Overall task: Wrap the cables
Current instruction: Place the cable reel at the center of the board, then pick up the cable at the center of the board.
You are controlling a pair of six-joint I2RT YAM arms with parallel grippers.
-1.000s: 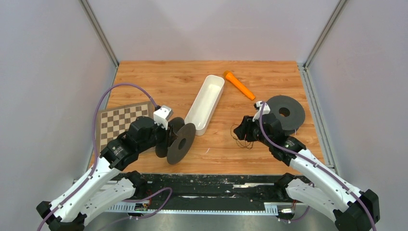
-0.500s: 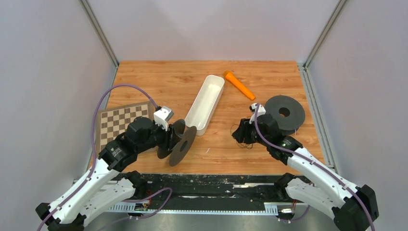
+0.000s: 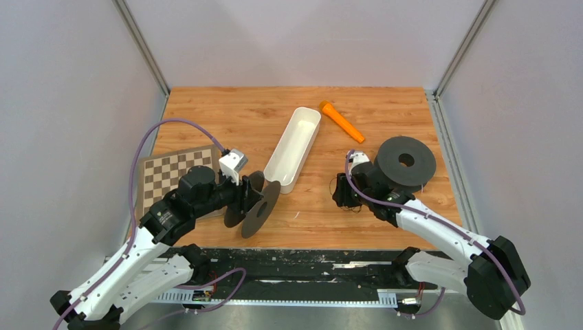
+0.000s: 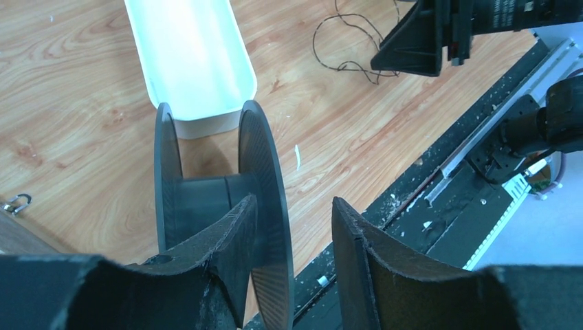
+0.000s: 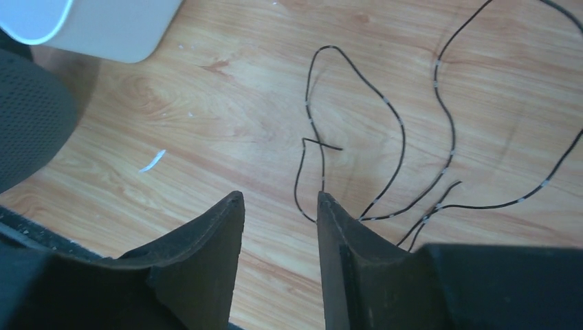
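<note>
The wooden counter (image 3: 206,110) carries a checkerboard (image 3: 165,173) at its left edge. A long white tray (image 3: 295,144) lies slantwise in the middle. An orange marker (image 3: 341,121) lies just to the right of the tray's far end. A black spool (image 3: 419,168) lies flat at the right, and another black reel (image 3: 260,206) stands on edge at the near left. Thin dark cables (image 5: 323,144) lie loosely looped between them, with a small white scrap (image 5: 152,161) nearby.
</note>
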